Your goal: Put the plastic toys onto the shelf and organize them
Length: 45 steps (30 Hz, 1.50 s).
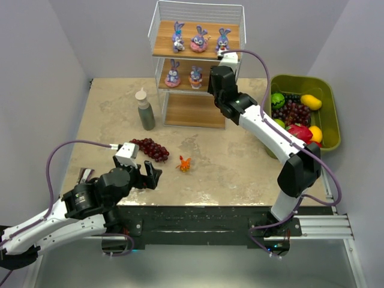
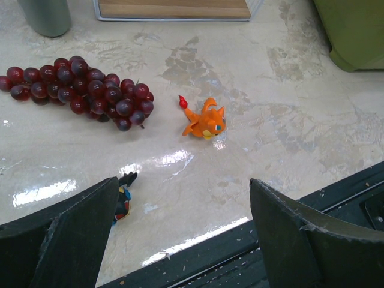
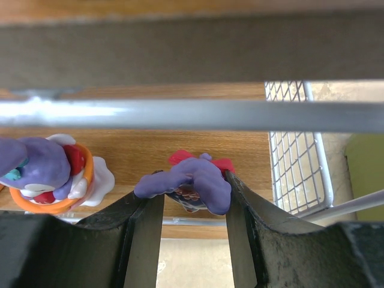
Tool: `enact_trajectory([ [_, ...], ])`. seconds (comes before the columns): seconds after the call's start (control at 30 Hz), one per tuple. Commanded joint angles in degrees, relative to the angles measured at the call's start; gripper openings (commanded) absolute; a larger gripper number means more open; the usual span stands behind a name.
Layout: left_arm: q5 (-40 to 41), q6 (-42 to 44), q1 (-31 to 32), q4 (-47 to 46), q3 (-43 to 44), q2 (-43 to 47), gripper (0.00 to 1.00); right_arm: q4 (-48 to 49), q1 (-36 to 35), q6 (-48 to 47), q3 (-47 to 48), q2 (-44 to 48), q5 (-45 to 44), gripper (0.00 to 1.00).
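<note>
Table (image 1: 228, 165): beige, marbled stone-look top, glossy, with glare near its front edge.
Grape bunch (image 1: 150, 149): dark red, lying flat on the table at 9 o'clock from the table's middle.
Bottle (image 1: 144, 110): grey-green with a white cap, upright, at 10 o'clock from the table's middle and 12 o'clock of the grape bunch, apart from it.
Bin (image 1: 300, 78): olive-green, at 3 o'clock on the table's right edge.
Bin contents: yellow fruit (image 1: 311, 101) at 1 o'clock, green fruit (image 1: 277, 100) at 10 o'clock, dark grapes (image 1: 294, 112) in the middle, pink-red fruit (image 1: 298, 131) at 6 o'clock.
</note>
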<state>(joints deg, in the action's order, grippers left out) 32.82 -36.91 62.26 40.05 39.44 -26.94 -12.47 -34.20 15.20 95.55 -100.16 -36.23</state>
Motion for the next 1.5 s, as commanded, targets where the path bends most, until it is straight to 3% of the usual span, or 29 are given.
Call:
enact_trajectory([
  [0.0,0.7,-1.0,0.0,-1.0,-0.2,-0.3,0.94,-1.1,0.8,0.8,2.8,-0.6,0.5,0.37],
  [0.27,0.6,-1.2,0.0,-1.0,-0.2,-0.4,0.94,-1.6,1.3,1.6,3.5,-0.6,1.5,0.48],
  [0.83,0.7,-1.2,0.0,-0.9,-0.1,-0.5,0.94,-4.1,2.2,3.7,4.2,0.8,4.8,0.5],
  [1.07,0.8,-1.2,0.0,-0.9,-0.1,-0.4,0.94,-0.5,2.2,2.3,-0.9,6.3,6.4,0.71],
  [1.2,0.8,-1.2,0.0,-0.8,-0.1,-0.3,0.95,-0.4,2.1,1.7,-1.8,8.4,7.0,0.78],
  [1.47,1.0,-1.1,0.0,-1.1,-0.2,1.4,0.96,-1.2,2.1,1.0,-6.2,13.6,13.1,0.82],
])
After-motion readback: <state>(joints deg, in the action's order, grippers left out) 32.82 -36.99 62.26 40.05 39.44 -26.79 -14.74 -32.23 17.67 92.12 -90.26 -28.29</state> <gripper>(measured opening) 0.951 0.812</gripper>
